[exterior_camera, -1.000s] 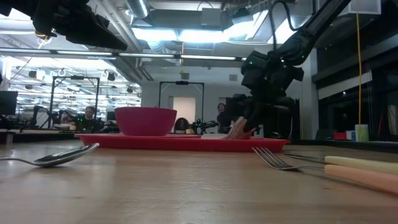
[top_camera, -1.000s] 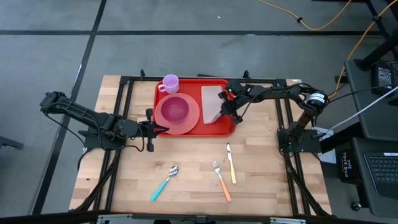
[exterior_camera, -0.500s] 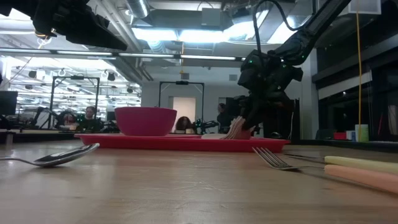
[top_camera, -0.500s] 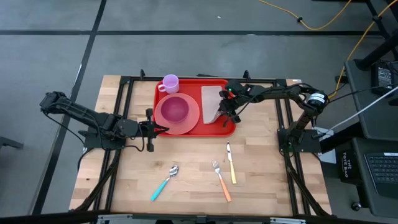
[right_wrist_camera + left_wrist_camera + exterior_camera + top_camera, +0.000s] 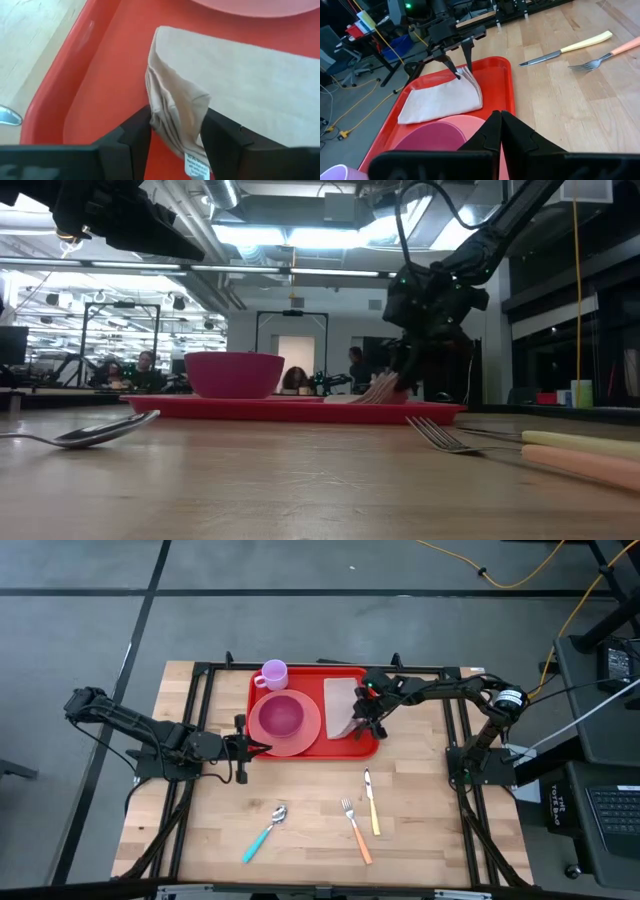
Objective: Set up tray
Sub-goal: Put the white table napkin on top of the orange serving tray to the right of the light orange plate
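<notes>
The red tray (image 5: 305,680) lies at the table's far middle. It carries a pink plate (image 5: 300,735) with a pink bowl (image 5: 280,715), a purple cup (image 5: 273,673) and a folded beige napkin (image 5: 342,702). My right gripper (image 5: 364,728) is at the napkin's near right corner, partly open around it. My left gripper (image 5: 258,748) is shut and hangs above the tray's near left edge, touching nothing. In the left wrist view its fingers meet over the plate (image 5: 435,137). My right gripper is opening around the napkin's near right corner (image 5: 175,112), with several folded layers between its two fingers. It comes from above, slanting in from the table's right. The corner (image 5: 382,387) is bunched and raised a little off the tray; the rest of the napkin lies flat.
On the bare wood nearer than the tray lie a teal-handled spoon (image 5: 265,832), an orange-handled fork (image 5: 354,830) and a yellow-handled knife (image 5: 371,802). Black frame rails (image 5: 200,710) run along both table sides. People sit in the room beyond the table.
My right gripper has turned slightly and opened partway at the napkin's near right corner. The corner stays raised, and the rest of the napkin has kept its place on the tray.
</notes>
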Motion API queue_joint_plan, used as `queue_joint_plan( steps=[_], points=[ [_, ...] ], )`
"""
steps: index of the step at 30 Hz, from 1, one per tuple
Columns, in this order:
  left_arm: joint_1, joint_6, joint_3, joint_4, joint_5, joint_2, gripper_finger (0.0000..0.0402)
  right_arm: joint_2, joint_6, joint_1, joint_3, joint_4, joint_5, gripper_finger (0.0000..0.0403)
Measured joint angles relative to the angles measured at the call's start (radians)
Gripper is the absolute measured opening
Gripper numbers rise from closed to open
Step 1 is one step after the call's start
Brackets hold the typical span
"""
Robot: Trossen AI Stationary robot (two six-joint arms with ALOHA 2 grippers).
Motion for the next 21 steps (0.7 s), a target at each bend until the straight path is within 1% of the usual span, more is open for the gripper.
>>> queue_joint_plan(
  steps=[7, 13, 18, 21],
  points=[
    [0.000, 0.001, 0.000, 0.000, 0.000, 0.000, 0.0005, -0.011, 0.001, 0.000, 0.000, -0.034, -0.001, 0.0165],
    [0.000, 0.001, 0.000, 0.000, 0.000, 0.000, 0.0002, -0.066, 0.054, 0.000, 0.000, -0.046, 0.004, 0.0165],
    [0.000, 0.001, 0.000, 0.000, 0.000, 0.000, 0.0005, -0.105, 0.054, 0.000, 0.000, -0.068, 0.047, 0.0165],
    [0.000, 0.001, 0.000, 0.000, 0.000, 0.000, 0.0005, -0.114, 0.054, 0.000, 0.000, -0.079, 0.031, 0.0165]
  ],
)
